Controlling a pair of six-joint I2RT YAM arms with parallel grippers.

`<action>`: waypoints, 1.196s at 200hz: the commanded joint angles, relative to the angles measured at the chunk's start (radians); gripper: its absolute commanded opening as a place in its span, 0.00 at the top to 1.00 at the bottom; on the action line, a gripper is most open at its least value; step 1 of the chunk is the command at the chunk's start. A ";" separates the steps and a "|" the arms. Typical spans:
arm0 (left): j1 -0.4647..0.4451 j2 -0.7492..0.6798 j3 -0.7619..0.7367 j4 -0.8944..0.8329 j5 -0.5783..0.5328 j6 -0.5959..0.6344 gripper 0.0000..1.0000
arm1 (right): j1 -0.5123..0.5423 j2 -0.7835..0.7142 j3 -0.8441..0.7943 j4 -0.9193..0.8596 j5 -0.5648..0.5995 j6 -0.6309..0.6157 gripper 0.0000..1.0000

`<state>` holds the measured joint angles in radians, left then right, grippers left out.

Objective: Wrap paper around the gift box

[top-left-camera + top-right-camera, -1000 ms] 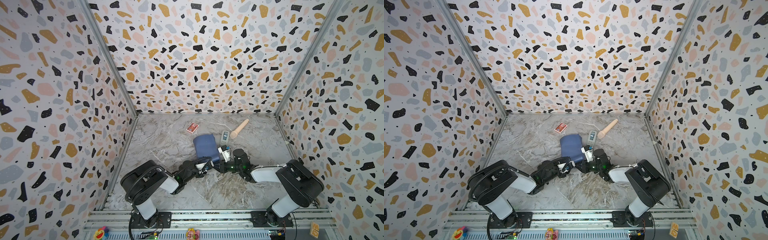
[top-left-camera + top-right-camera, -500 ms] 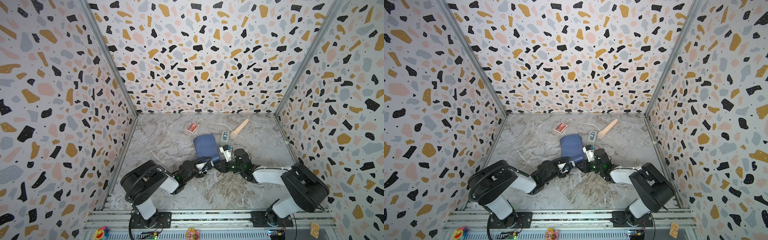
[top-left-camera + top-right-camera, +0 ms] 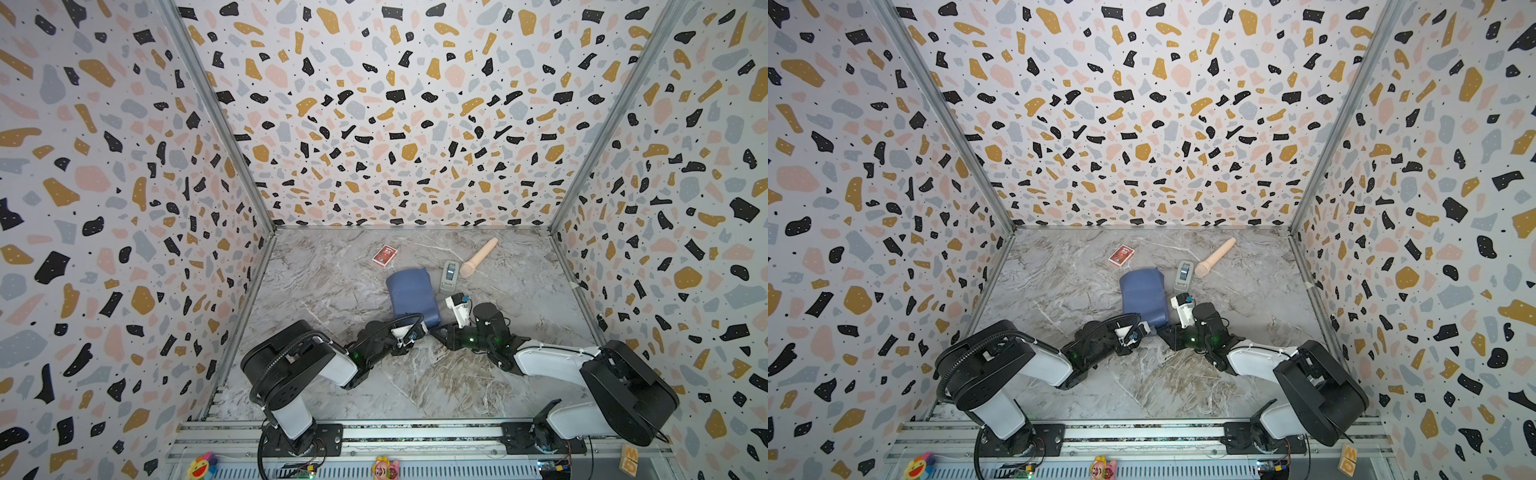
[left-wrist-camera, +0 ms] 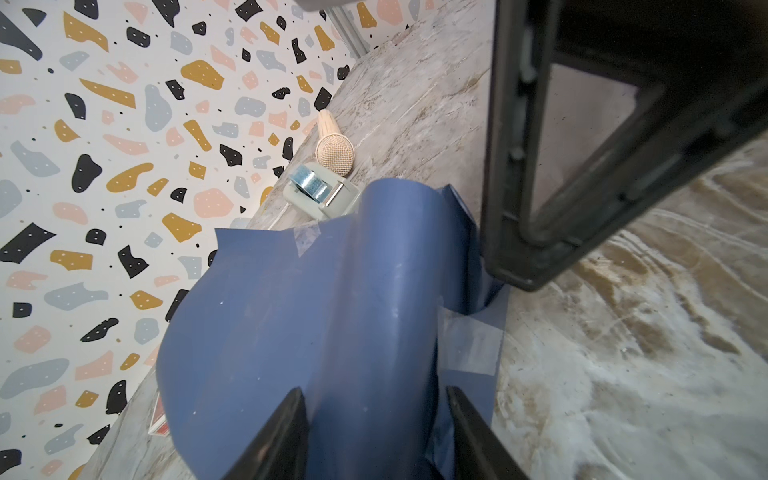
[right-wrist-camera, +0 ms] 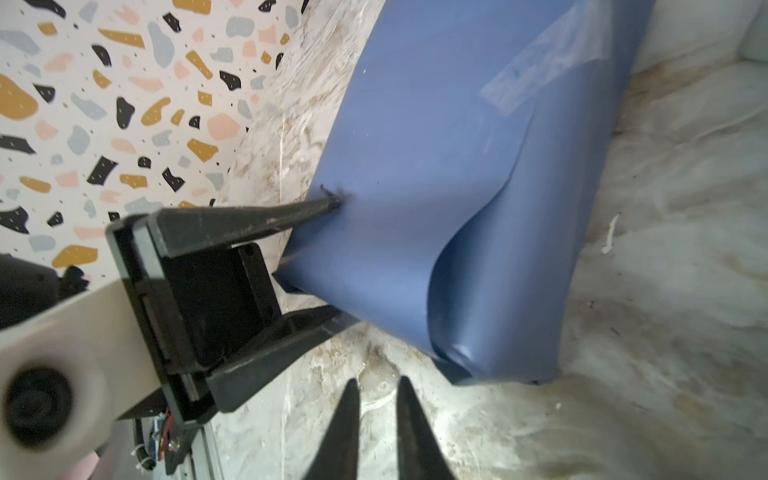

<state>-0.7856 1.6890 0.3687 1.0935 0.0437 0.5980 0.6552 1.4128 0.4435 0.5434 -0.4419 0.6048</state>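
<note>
The blue paper (image 3: 411, 295) (image 3: 1142, 293) lies folded round a squarish bundle mid-table, with clear tape strips (image 4: 469, 345) (image 5: 540, 70) on its folds. The gift box is hidden under it. My left gripper (image 3: 419, 327) (image 3: 1144, 328) (image 4: 374, 390) is clamped on the bundle's near end, one finger on top (image 5: 328, 203) and one beneath. Just right of it, my right gripper (image 3: 434, 330) (image 3: 1160, 331) (image 5: 376, 380) points at bare table by the bundle's near corner. Its jaws are closed to a slit with nothing between them.
A grey tape dispenser (image 3: 450, 275) (image 3: 1183, 274) (image 4: 320, 191) and a beige microphone (image 3: 478, 259) (image 3: 1214, 257) lie just right of and behind the bundle. A red card pack (image 3: 384, 254) (image 3: 1121, 254) lies farther back. Patterned walls enclose three sides.
The right gripper's jaws have drawn together and its arm has shifted slightly to the right. The left gripper and the bundle have stayed put.
</note>
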 commanded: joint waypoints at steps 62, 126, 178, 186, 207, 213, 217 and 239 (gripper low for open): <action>0.004 0.031 -0.026 -0.175 0.041 -0.041 0.49 | 0.038 0.137 0.121 0.071 0.039 -0.018 0.98; 0.005 0.029 -0.025 -0.176 0.042 -0.040 0.49 | 0.031 0.040 0.105 0.030 0.048 -0.034 0.98; 0.005 0.033 -0.023 -0.179 0.045 -0.041 0.49 | 0.023 0.007 0.008 0.108 0.005 -0.016 0.98; 0.006 0.034 -0.022 -0.180 0.047 -0.041 0.49 | 0.024 0.030 0.001 0.126 0.000 -0.015 0.98; 0.005 0.033 -0.023 -0.181 0.045 -0.041 0.49 | 0.024 0.095 -0.005 0.183 -0.015 -0.013 0.98; 0.006 0.032 -0.023 -0.181 0.046 -0.041 0.49 | 0.023 0.111 -0.001 0.198 -0.018 -0.013 0.98; 0.005 0.033 -0.022 -0.182 0.045 -0.041 0.49 | 0.023 0.119 0.005 0.204 -0.019 -0.014 0.99; 0.006 0.035 -0.022 -0.182 0.047 -0.041 0.49 | 0.023 0.155 0.041 0.209 -0.018 -0.030 0.99</action>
<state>-0.7818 1.6886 0.3687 1.0935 0.0513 0.5903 0.6800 1.5509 0.4458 0.6994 -0.4450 0.5900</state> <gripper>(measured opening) 0.513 0.041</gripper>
